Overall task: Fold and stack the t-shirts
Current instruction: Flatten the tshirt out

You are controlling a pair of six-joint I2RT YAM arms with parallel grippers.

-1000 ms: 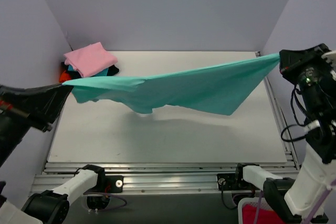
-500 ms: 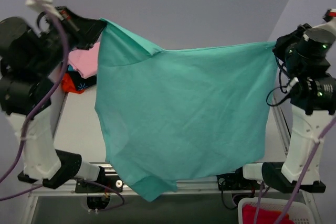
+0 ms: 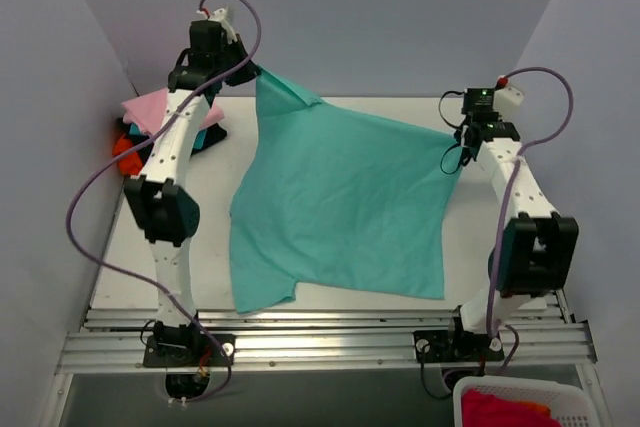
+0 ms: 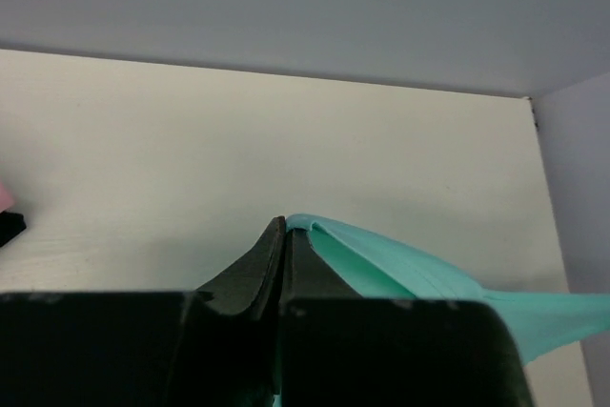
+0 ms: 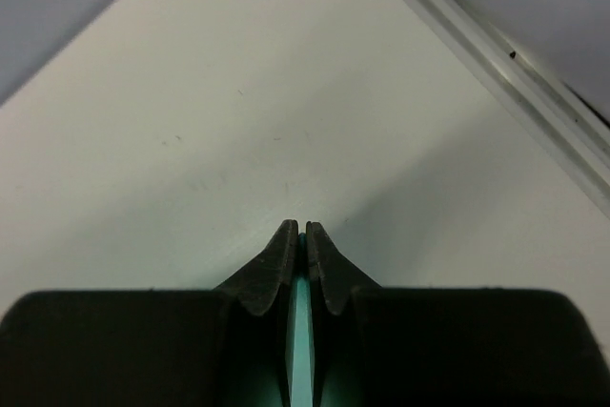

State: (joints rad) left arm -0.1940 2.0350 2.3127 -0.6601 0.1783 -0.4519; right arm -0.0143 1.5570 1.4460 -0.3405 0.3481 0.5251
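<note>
My left gripper (image 4: 284, 228) and right gripper (image 5: 297, 228) each clamp tight on a far corner of the soft teal cloth t-shirt (image 3: 340, 207), which drapes across the middle of the white table (image 3: 470, 257). A pale pink folded shirt (image 3: 150, 109) tops the small pile (image 3: 122, 145) at the table's far-left corner.

A white table (image 3: 210, 257) sits in a booth of plain lavender-grey walls (image 3: 350, 17), with silver metal rails (image 3: 320, 342) along its near edge and a white lattice basket (image 3: 520, 393) below its near right corner.
</note>
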